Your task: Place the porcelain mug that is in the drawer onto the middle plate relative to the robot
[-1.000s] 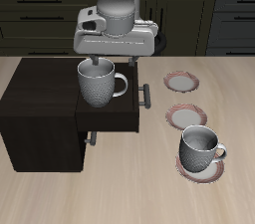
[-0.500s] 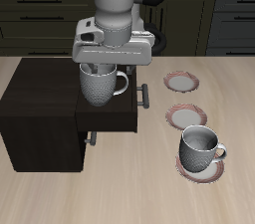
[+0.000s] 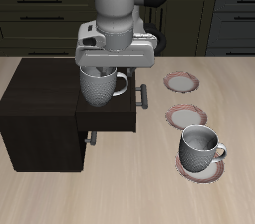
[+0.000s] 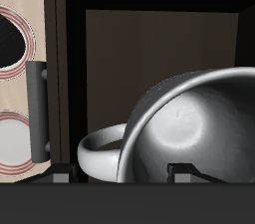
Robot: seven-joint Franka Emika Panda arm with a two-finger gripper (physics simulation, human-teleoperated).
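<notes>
The porcelain mug (image 3: 100,88) stands upright in the open dark drawer (image 3: 112,120), its handle toward the saucers. It fills much of the wrist view (image 4: 189,128). My gripper (image 3: 99,69) is open and right over the mug, its fingers down at the rim. In the wrist view my gripper (image 4: 122,171) has its fingertips (image 4: 66,173) on either side of the mug's wall at the handle side, apart from it. The middle plate (image 3: 186,116) lies bare on the table beside the drawer.
The drawer's grey bar handle (image 3: 146,97) faces the saucers. A farther bare saucer (image 3: 180,82) lies toward the back. The nearest saucer (image 3: 204,168) holds a second grey mug (image 3: 199,146). The dark cabinet (image 3: 40,99) adjoins the drawer. Two saucers (image 4: 12,138) show partly in the wrist view.
My gripper has come down from just above the mug until its fingers reach the rim. The mug and saucers have not moved.
</notes>
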